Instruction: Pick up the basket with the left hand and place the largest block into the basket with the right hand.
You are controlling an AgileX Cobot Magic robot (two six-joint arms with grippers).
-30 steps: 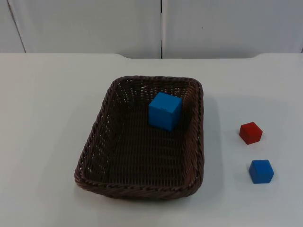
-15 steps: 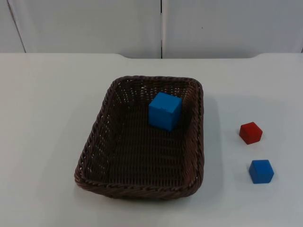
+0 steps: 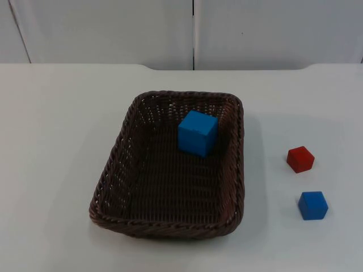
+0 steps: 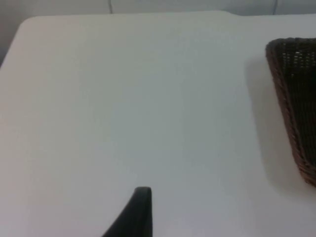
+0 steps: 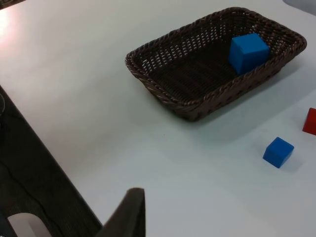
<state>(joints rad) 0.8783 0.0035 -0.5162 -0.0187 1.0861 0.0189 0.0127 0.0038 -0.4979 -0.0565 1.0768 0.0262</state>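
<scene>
While waiting, left pincer [image 4: 140,210]: raised over bare bench [image 3: 57,141] toward the left edge, well apart from the basket; opening: cannot tell.
Basket [image 3: 113,173]: flat on the bench, about midway between left and right edges, held by nothing.
Large blue block [image 3: 197,133]: inside the basket, by its far right corner, just beside the right wall.
Red block [image 3: 300,159]: on the bench right of the basket, apart from it.
Small blue block [image 3: 313,205]: nearer the front edge than the red block, apart from it.
Right pincer [image 5: 131,212]: waiting high by a bench edge, well apart from basket and blocks; opening: cannot tell.
Step in hand: judged done, largest block already in.
Doing it well: keep both arms clear; for any further lift, take the left rim squarely and raise level, lest the block slide.
Change from earlier frames: none; basket and all three blocks exactly as before.
</scene>
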